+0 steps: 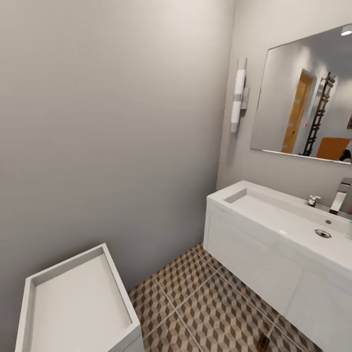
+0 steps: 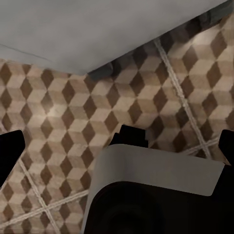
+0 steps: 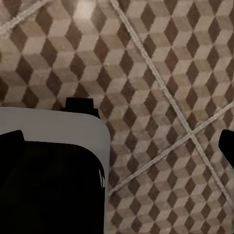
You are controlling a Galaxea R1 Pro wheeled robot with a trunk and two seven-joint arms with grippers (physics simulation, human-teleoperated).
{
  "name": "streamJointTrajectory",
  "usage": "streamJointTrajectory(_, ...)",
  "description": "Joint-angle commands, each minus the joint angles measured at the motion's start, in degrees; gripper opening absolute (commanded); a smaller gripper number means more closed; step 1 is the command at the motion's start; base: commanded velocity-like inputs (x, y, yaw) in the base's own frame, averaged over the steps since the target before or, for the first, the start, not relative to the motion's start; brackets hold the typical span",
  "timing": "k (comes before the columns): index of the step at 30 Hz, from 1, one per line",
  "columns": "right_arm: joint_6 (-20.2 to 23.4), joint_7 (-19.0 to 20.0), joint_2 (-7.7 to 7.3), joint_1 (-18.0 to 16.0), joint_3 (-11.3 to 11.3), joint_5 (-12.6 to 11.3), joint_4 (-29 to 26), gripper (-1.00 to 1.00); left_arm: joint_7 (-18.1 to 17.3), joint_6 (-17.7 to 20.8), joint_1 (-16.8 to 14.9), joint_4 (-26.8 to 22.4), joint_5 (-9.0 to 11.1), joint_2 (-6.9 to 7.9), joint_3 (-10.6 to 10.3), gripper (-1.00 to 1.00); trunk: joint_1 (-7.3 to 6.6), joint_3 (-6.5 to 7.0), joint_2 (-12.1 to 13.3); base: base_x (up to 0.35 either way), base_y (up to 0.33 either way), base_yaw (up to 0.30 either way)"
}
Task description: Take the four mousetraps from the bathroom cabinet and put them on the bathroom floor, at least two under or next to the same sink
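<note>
The bathroom sink (image 1: 288,217), a wide white basin with a chrome tap (image 1: 340,195), sits on a white vanity (image 1: 264,264) at the right. The cube-patterned bathroom floor (image 1: 205,303) runs in front of it. A small brown thing (image 1: 262,343) lies on the tiles by the vanity's foot, too small to tell if it is a mousetrap. The cabinet is out of view. My left gripper (image 2: 117,146) hangs open over the bathroom floor (image 2: 58,112), empty. Likewise my right gripper (image 3: 117,144) is open and empty above the bathroom floor (image 3: 161,73).
A small white unit (image 1: 78,298) with a rimmed top stands at the lower left against the grey wall (image 1: 107,127). A mirror (image 1: 308,93) and a wall lamp (image 1: 238,95) hang above the sink. My own grey and black body (image 2: 156,195) shows under both wrists.
</note>
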Motion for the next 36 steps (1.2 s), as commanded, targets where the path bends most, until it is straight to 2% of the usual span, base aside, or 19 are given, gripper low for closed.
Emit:
streamJointTrajectory(1,-0.4,0.0,0.02,-0.1,0.5,-0.6,0.2,1.00,0.1,-0.2,0.0,0.1,0.4,-0.02,-0.1,1.00,0.00,-0.06,0.0,0.000,0.000,0.289)
streamJointTrajectory(36,-0.5,0.0,0.10,-0.1,0.5,-0.6,0.2,1.00,0.1,-0.2,0.0,0.1,0.4,-0.09,-0.1,1.00,0.00,-0.06,0.0,0.000,0.000,0.289)
